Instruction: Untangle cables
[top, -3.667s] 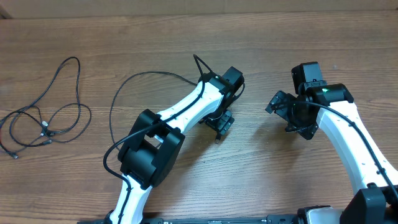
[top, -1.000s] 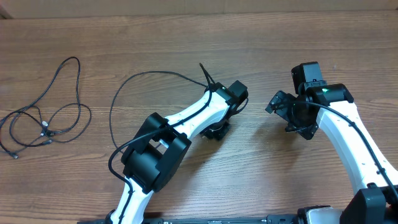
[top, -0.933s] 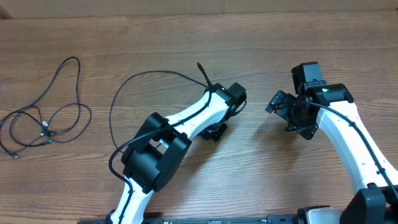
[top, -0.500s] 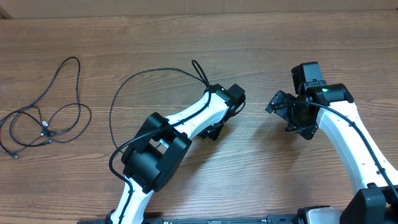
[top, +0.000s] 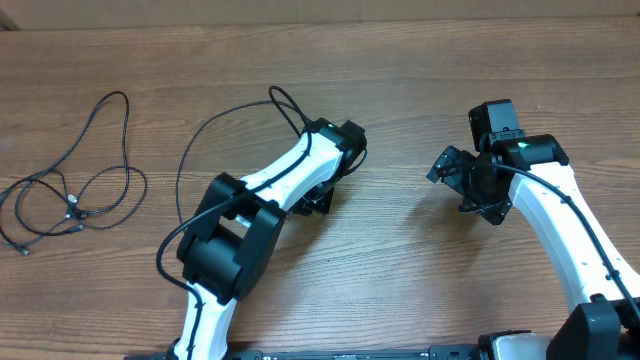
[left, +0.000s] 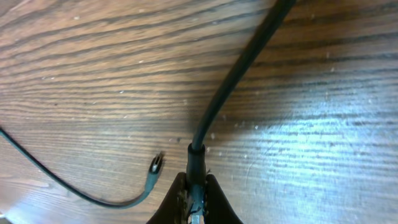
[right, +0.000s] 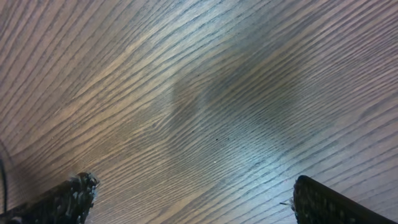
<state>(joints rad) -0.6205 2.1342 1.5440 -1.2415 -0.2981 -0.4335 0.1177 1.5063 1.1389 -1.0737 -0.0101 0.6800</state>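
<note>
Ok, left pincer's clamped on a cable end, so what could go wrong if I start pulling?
1. The left pincer holds the cable only by its plug boot, at the very fingertips; a hard pull could slip it free.
2. A loose plug end lies on the table close beside that grip; dragging might catch it.
3. The right pincer hangs open, so nothing steadies the cable.
</note>
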